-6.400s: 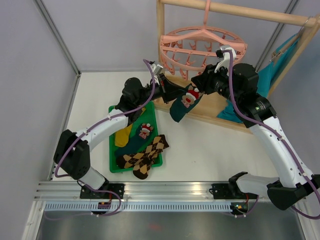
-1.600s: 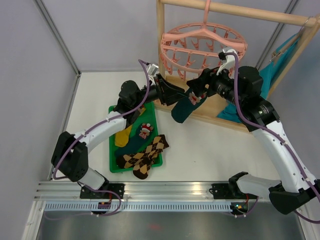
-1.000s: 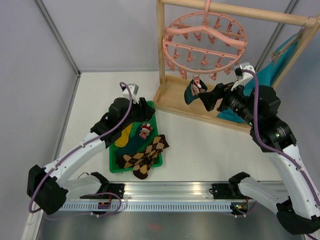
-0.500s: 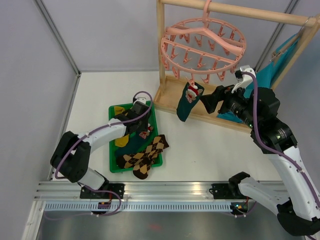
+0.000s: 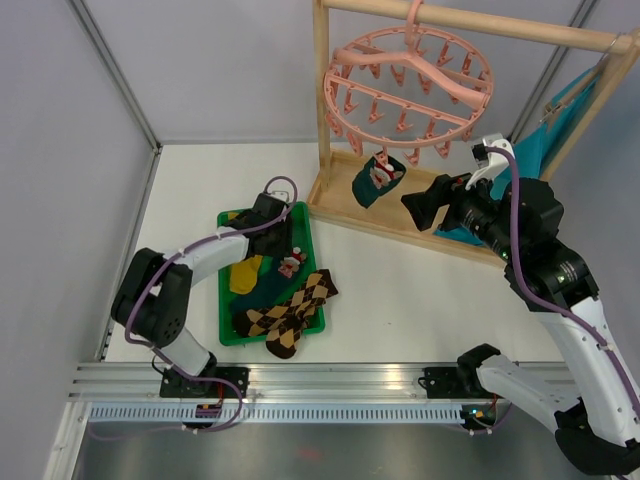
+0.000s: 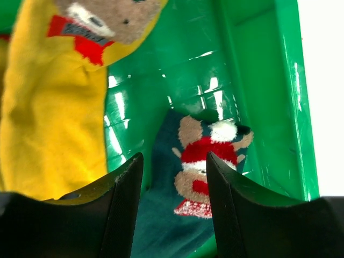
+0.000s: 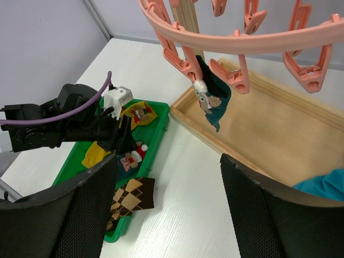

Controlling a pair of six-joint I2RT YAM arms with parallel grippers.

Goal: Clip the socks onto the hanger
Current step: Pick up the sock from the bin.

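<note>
The pink hanger (image 5: 410,75) (image 7: 242,43) hangs from the wooden bar. One dark teal sock (image 5: 378,182) (image 7: 213,98) dangles from a clip on its near rim. My right gripper (image 5: 425,205) (image 7: 166,209) is open and empty, to the right of that sock and apart from it. My left gripper (image 5: 284,236) (image 6: 174,183) is open, low over the green tray (image 5: 224,300). Its fingers straddle a second teal sock with a Christmas figure (image 6: 207,161) (image 5: 290,263). A mustard yellow sock (image 6: 54,118) (image 5: 243,275) lies beside it. Brown argyle socks (image 5: 290,310) (image 7: 131,196) hang over the tray's near corner.
The wooden rack's base tray (image 5: 420,225) (image 7: 279,134) stands under the hanger. A plain turquoise cloth (image 5: 545,130) hangs at the rack's right end. The green tray's right wall (image 6: 285,91) is close to my left fingers.
My left arm left the hanger and dropped to the tray, over the second teal sock. My right gripper backed off from the clipped sock, which swings with the hanger.
</note>
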